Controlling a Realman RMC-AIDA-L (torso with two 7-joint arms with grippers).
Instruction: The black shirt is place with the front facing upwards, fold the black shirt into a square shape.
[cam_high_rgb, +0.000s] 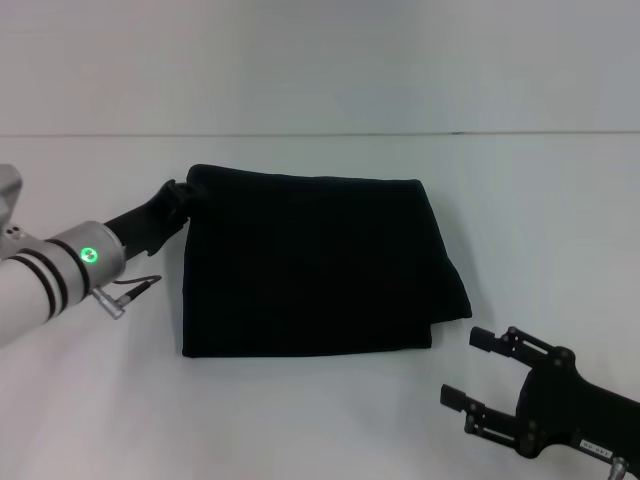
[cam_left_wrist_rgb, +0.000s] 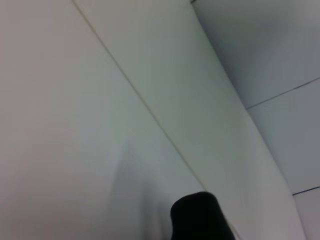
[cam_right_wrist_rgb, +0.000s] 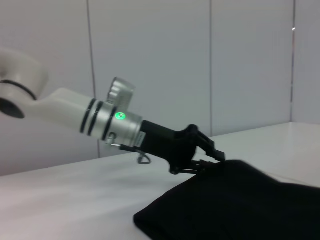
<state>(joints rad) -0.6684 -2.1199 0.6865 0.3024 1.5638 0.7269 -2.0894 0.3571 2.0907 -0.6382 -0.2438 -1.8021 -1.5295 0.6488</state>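
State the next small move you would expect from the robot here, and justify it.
Probably the left gripper lets go and backs away: the black shirt already lies folded in a near-square block, its far left corner at that gripper, while the right gripper waits open beside it.

plain white flat worktop (cam_high_rgb: 320, 420) | fills view from 9 to 3 o'clock | pale panelled wall (cam_right_wrist_rgb: 240, 60) | 12 o'clock, behind worktop

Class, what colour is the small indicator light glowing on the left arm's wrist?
Green. The light on the left arm's silver wrist section shows best in the head view.
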